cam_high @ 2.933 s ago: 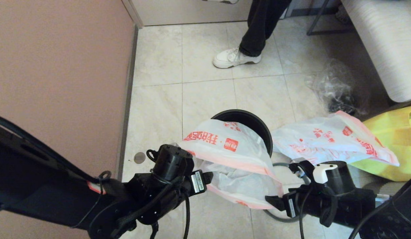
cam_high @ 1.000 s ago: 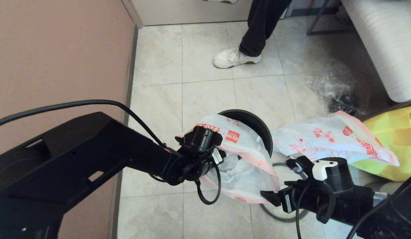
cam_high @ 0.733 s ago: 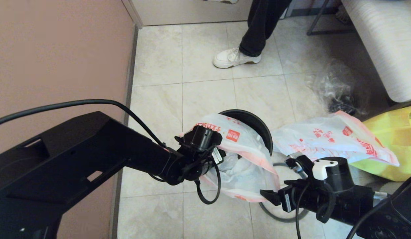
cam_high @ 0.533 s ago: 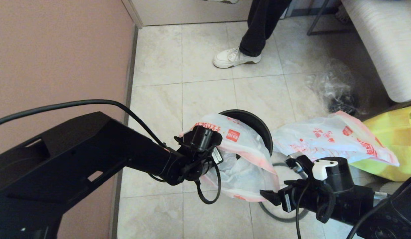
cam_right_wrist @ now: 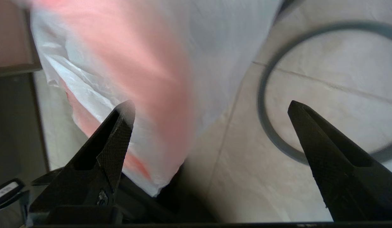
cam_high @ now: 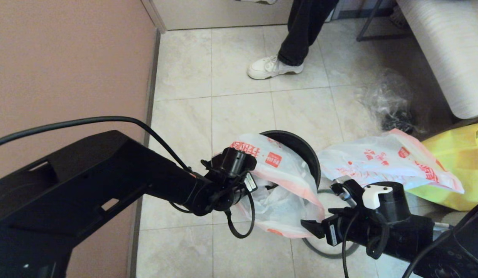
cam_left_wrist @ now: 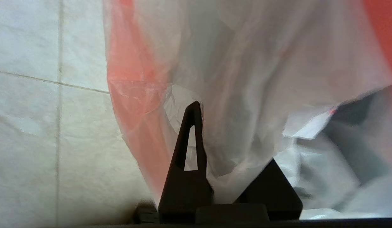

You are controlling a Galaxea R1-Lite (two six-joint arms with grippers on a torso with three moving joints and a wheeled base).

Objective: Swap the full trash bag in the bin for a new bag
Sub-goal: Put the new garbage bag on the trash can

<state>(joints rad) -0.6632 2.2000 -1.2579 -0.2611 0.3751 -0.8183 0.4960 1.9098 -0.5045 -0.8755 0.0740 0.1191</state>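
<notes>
Thin white plastic with red print, the bag (cam_high: 279, 181) is hanging over the near edge of the bin (cam_high: 300, 148), draped across its dark opening and falling toward me. The bin is standing on the floor tiles (cam_high: 239, 112) with its mouth turned up. My left gripper (cam_left_wrist: 227, 152) is pressing into the left side of this bag; its fingers (cam_left_wrist: 188, 148) are almost together and a fold of the plastic is sitting between them. My right gripper (cam_right_wrist: 211, 133) is waiting just beside the bag's lower right corner with its fingers (cam_right_wrist: 118, 139) spread wide, holding nothing. Under it, the grey ring (cam_right_wrist: 271, 126) is lying flat on the floor. A second printed bag (cam_high: 381, 162) is lying to the right of the bin, partly on a yellow bag (cam_high: 458, 166). Farther away, a person's white shoe (cam_high: 271, 67) is standing on the tiles.
</notes>
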